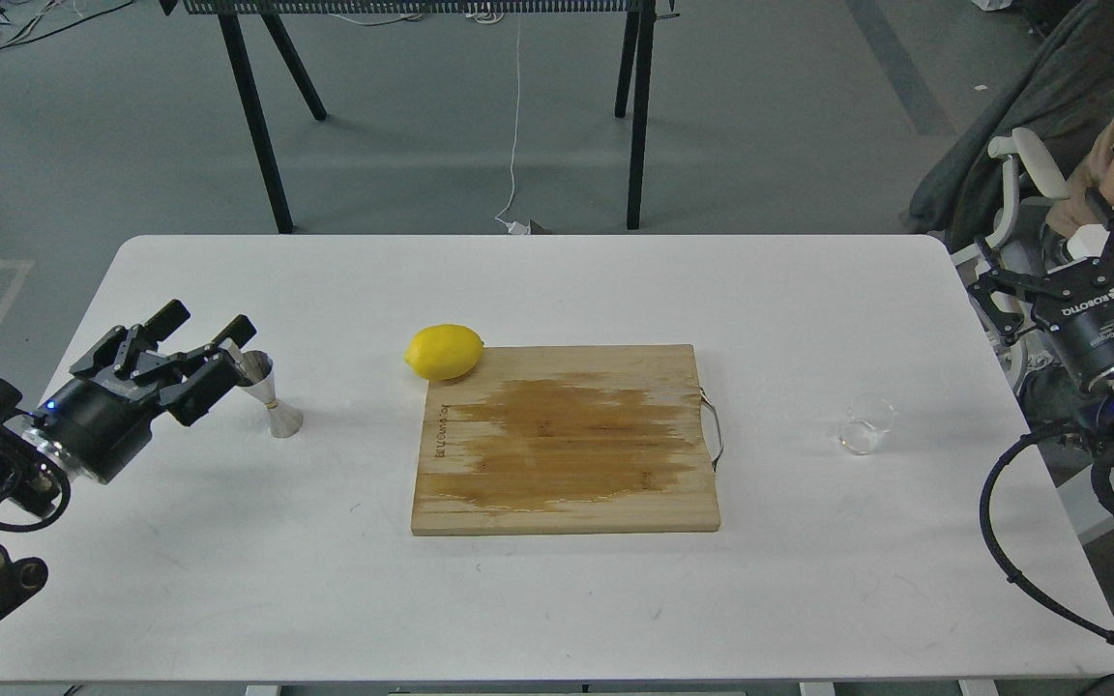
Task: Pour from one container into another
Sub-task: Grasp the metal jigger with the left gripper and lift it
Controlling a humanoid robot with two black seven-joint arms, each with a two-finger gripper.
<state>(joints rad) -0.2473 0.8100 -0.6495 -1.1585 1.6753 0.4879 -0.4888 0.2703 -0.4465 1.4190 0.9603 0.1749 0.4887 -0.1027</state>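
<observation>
The steel jigger [269, 394] stands upright on the white table [228, 541] at the left. My left gripper [211, 327] is open just to its left, one finger close beside the jigger's top cone; I cannot tell whether it touches. The small clear glass cup [868, 424] sits on the table at the right, apart from both grippers. My right gripper [1071, 249] is open beyond the table's right edge, up and to the right of the cup, with nothing between its fingers.
A wooden cutting board [567, 440] with a wet stain and a metal handle lies mid-table. A yellow lemon [444, 351] rests at its back left corner. Black table legs [257, 116] stand on the floor behind, and a chair with a seated person [1099, 145] at the right.
</observation>
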